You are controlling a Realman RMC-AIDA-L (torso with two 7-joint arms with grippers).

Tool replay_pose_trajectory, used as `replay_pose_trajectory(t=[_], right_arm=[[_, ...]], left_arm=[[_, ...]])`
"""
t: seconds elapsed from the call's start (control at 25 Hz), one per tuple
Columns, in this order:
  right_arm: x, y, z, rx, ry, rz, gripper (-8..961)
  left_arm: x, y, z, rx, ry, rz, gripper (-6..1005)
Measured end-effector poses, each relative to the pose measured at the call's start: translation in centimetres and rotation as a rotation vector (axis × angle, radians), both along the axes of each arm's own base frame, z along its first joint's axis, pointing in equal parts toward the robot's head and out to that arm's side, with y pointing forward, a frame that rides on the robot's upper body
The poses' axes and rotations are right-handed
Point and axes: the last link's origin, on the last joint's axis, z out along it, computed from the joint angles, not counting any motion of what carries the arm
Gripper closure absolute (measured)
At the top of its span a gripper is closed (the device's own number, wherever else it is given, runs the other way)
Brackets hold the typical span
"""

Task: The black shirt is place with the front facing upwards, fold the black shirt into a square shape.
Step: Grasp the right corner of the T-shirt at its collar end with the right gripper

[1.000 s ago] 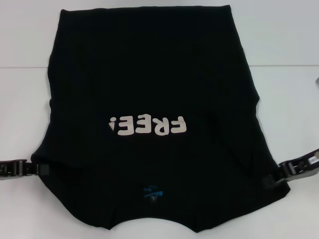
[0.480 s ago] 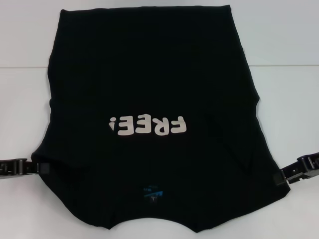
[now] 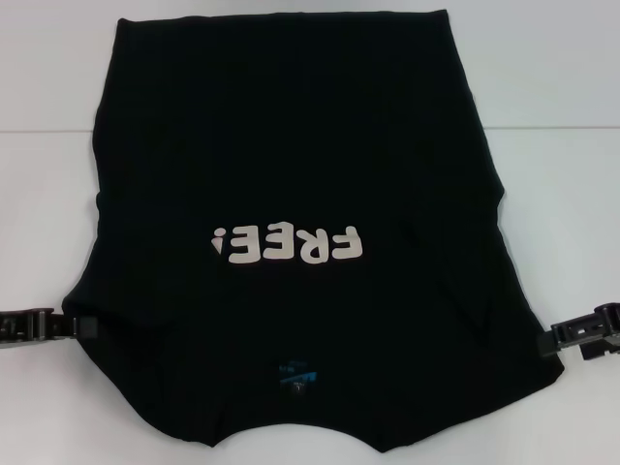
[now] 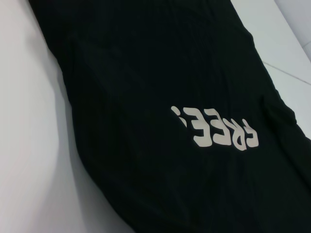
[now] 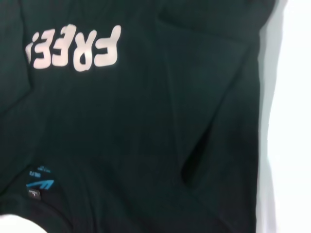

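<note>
Black shirt [image 3: 291, 194] lies flat, front up, mid-desk [image 3: 562, 184]; long axis 12–6 o'clock, hem at 12, collar with blue neck label [image 3: 295, 373] at 6, "FREE!" lettering [image 3: 288, 245] reads inverted. Sleeves appear tucked in; fold crease near right edge. Left claw [image 3: 82, 327] at shirt's 8 o'clock edge, touching cloth. Right claw [image 3: 554, 341] at 4 o'clock edge, fingertips over cloth. Finger state of either: cannot tell. Both claws equally near collar end; next fold likely runs toward 12.
</note>
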Motion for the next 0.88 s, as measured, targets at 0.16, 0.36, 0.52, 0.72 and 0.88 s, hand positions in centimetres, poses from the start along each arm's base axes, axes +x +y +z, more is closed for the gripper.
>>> replay_pose_trajectory(t=[0.16,0.36,0.52,0.72,0.88], right_arm=[[0.4,-0.3,-0.4,0.014,0.018,-0.018,17],[0.7,-0.7,-1.1,0.007,0.052,-0.051,22],[1.3,-1.0,-0.7,0.031,0.081,-0.078,22],[1.7,-1.2,-0.4,0.044,0.085,-0.079,21],[1.8,-1.2,-0.6,0.047,0.085,-0.073,21]], left_arm=[[0.0,0.0,0.0,0.002,0.002,0.000,967],[-0.1,0.0,-0.1,0.002,0.002,-0.002,966],[-0.1,0.0,-0.1,0.003,0.003,-0.003,966],[-0.1,0.0,-0.1,0.003,0.004,-0.003,966],[-0.1,0.0,-0.1,0.004,0.005,-0.004,967]])
